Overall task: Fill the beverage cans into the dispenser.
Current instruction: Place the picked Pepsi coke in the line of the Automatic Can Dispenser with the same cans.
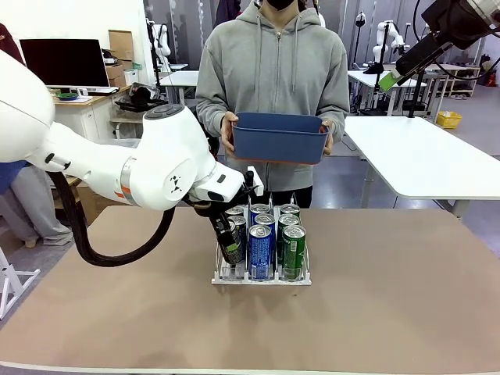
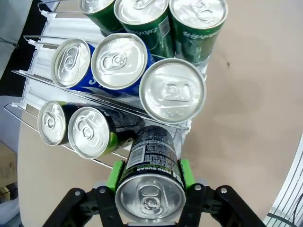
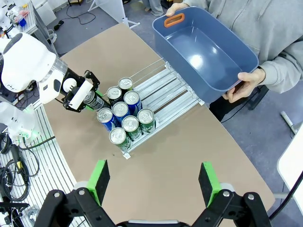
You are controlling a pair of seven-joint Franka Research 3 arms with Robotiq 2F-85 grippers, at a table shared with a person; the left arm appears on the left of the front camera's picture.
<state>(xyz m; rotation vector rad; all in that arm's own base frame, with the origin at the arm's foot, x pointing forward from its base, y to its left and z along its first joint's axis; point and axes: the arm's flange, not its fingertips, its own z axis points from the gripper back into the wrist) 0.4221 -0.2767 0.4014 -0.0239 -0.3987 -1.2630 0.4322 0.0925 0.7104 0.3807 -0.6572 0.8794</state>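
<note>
Dispenser point(image 1: 262, 278) holds eight cans; left tool point(image 2: 149, 176) grips black can point(image 2: 150, 177); right tool point(image 3: 154, 177) open; bin point(image 1: 279, 137) empty.

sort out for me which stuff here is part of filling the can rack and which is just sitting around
Part of the job:
- black can, tilted, held in the left claw at the front of the left lane
- eight cans already in the lanes
- dispenser
- blue bin, held by the person, looks empty

Just around:
- right claw, open, raised
- white table
- monitor

Left gripper point(image 3: 93, 100) clamps black can point(image 3: 94, 100) beside dispenser point(image 3: 163, 92).
</note>
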